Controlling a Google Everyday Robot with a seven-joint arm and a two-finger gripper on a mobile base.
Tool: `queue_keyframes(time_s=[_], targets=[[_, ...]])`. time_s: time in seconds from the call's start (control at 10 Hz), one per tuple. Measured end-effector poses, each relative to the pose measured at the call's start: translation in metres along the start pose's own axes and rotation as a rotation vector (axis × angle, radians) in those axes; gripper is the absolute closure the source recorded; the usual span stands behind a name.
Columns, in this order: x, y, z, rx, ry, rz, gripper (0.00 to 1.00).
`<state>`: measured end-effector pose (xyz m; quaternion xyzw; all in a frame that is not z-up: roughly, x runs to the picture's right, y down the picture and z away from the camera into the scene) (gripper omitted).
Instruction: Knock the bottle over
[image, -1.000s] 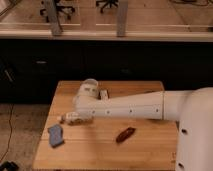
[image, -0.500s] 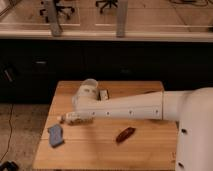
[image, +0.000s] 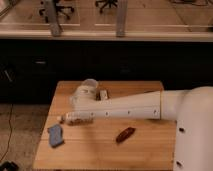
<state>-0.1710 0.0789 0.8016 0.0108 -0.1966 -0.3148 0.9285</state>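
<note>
pincer (image: 76, 106) moved slightly, bottle (image: 75, 119) lying flat

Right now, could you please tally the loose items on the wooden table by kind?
Bottle: 1, seemingly on its side under the arm
Clear cup: 1
Flat blue item: 1
Dark reddish box: 1
Small pale item beside the cup: 1
Total: 5
The gripper is at the arm's left end, just above the bottle.
</note>
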Motion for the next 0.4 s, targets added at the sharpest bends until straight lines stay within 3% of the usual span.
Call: queue_keyframes(time_s=[0.4], targets=[[-0.0053, -0.0089, 0.0038, 0.029, -0.001, -0.038, 0.98]])
